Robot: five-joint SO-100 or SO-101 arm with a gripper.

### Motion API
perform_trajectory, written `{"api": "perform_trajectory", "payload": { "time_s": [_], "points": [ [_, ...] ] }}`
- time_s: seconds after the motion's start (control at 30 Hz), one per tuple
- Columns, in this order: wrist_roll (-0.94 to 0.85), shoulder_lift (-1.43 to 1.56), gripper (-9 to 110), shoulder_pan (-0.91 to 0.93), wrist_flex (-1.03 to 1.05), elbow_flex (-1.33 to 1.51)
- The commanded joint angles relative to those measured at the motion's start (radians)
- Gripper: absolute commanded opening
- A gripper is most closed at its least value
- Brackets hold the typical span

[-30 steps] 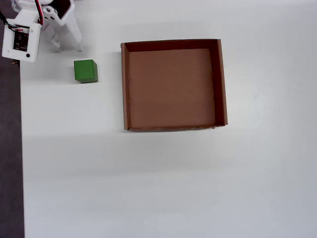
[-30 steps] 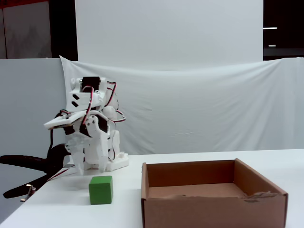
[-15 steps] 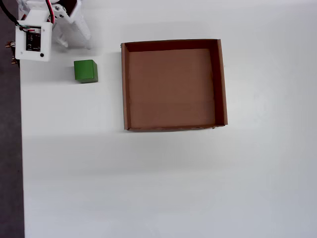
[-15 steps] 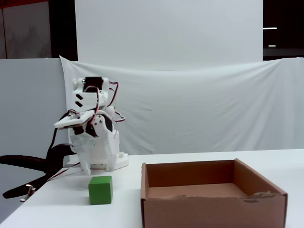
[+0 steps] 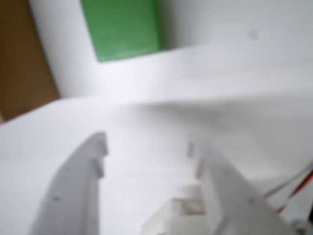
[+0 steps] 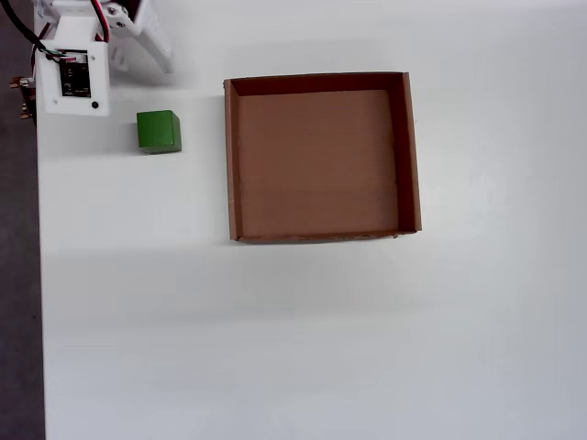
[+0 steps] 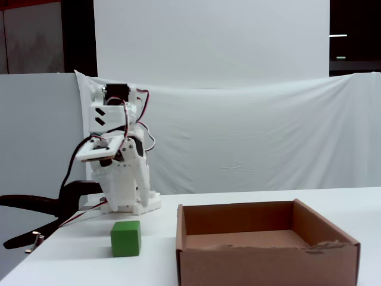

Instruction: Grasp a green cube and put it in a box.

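Observation:
The green cube (image 6: 159, 131) sits on the white table to the left of the box (image 6: 230, 156) in the overhead view, a short gap apart. In the fixed view the cube (image 7: 125, 238) stands in front of the arm, left of the box (image 7: 268, 265), which is empty. My gripper (image 5: 146, 146) is open and empty, its white fingers well apart. The cube (image 5: 124, 29) lies ahead of the fingers at the top of the blurred wrist view, untouched. Brown cardboard of the box (image 5: 19, 63) shows at the left edge there. In the overhead view the gripper (image 6: 151, 46) is behind the cube.
The arm's base (image 6: 69, 78) stands at the table's back left corner. The table's left edge (image 6: 38, 275) runs close to the cube. A black clamp (image 7: 36, 204) sticks out at the left. A white cloth backdrop (image 7: 250, 131) hangs behind the table.

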Motion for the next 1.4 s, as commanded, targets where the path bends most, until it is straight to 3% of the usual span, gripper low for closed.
{"api": "perform_trajectory", "payload": {
  "time_s": [0.0, 0.43, 0.67, 1.37],
  "points": [
    [-0.052, -0.091, 24, 0.017, -0.025, -0.126],
    [-0.112, -0.545, 30, 0.091, -0.245, -0.410],
    [-0.112, -0.709, 31, 0.101, -0.258, -0.518],
    [-0.101, -0.753, 32, 0.048, -0.419, -0.334]
  ]
}}
